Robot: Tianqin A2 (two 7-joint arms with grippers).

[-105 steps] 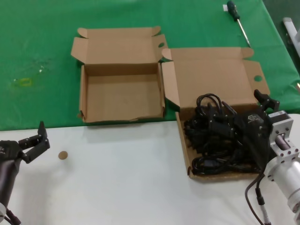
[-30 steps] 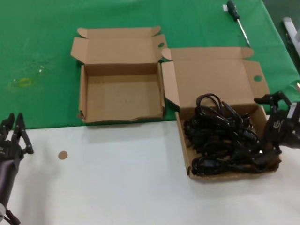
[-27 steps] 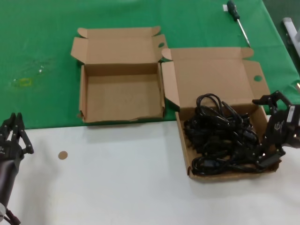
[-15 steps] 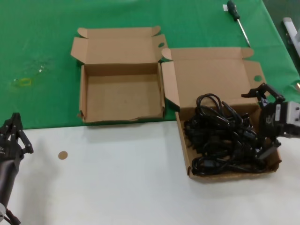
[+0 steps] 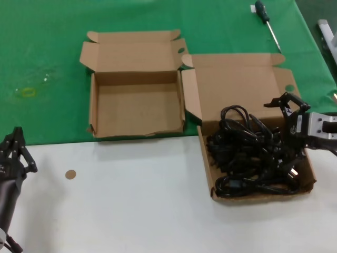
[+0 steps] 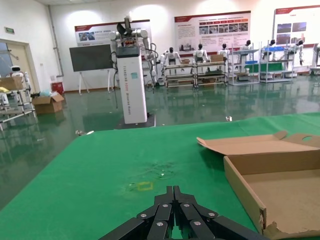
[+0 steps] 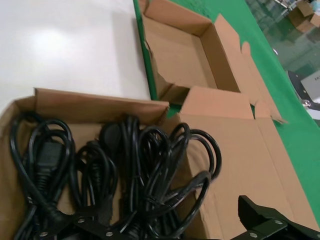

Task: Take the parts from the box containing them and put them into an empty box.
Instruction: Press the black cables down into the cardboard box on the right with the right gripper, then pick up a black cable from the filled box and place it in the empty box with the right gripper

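The cords (image 5: 247, 153) are thin, black and glossy, coiled into loops with moulded plugs, tangled together in one heap; the separate bundles cannot be counted. They fill the tray of the shallow box (image 5: 239, 84) near the table's right edge, where the green cloth (image 5: 47, 63) meets the white surface (image 5: 137, 211). Its broad lid lies flat toward the far edge.

The right gripper (image 5: 290, 124) hangs over the heap's right side, fingers spread wide, gripping nothing, with one finger low among the loops.

Two boxes stand side by side, flaps touching. The shallow box (image 5: 137, 105) on the left holds nothing, and its floor is bare cardboard.

The left gripper (image 5: 16, 153) is parked at the table's left edge with its fingers pressed together.

One screwdriver (image 5: 267, 23) lies near the far right corner, well apart from the boxes.
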